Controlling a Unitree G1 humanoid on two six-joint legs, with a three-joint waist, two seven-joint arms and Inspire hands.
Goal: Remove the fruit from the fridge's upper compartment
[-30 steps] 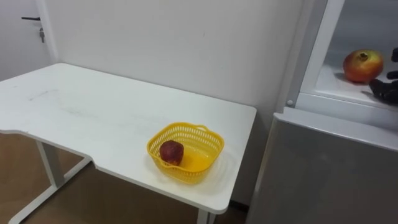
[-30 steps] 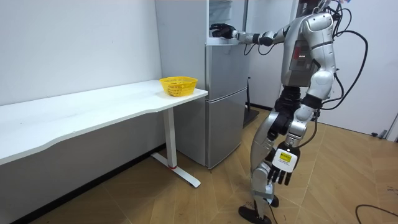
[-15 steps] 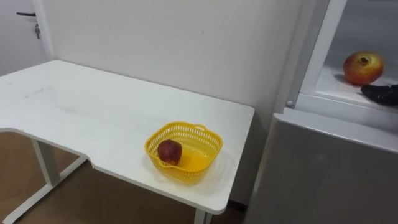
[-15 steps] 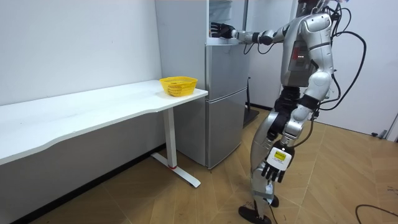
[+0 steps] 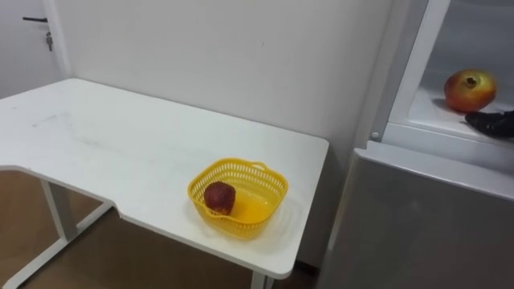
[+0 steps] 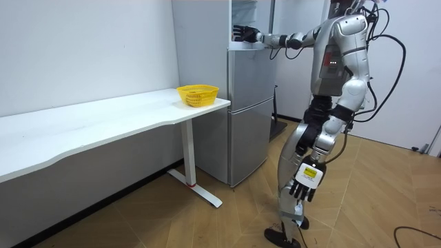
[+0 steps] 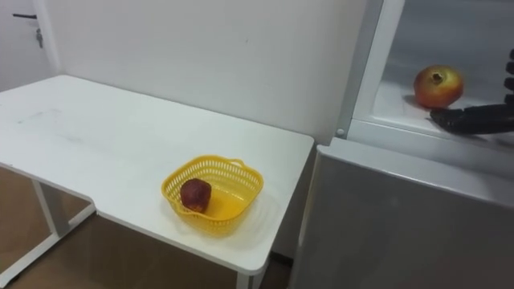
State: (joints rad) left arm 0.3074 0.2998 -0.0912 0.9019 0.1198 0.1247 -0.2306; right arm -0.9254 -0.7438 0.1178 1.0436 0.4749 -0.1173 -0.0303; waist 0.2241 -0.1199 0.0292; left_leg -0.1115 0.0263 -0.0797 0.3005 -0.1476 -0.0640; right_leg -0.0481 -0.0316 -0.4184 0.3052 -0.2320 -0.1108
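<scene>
A red-yellow pomegranate (image 5: 470, 89) sits on the white shelf (image 5: 430, 112) of the open upper fridge compartment. My right hand (image 7: 472, 119) reaches into that compartment from the right. It lies low on the shelf just in front and to the right of the fruit, fingers stretched out, open and holding nothing. In the room view the right hand (image 6: 242, 33) is at the fridge's top, and I stand upright in front of the fridge (image 6: 248, 103). My left hand (image 6: 303, 189) hangs relaxed beside my leg.
A yellow basket (image 5: 265, 178) holding a dark red fruit (image 5: 220, 197) stands near the right front corner of the white table (image 5: 120, 144), left of the fridge. The closed grey lower fridge door (image 5: 426, 217) is below the shelf. A white wall runs behind the table.
My right hand's fingers have gone from curled to stretched out beside the pomegranate. The fruit has not moved. My left arm has swung forward slightly; the eye view shifted a little.
</scene>
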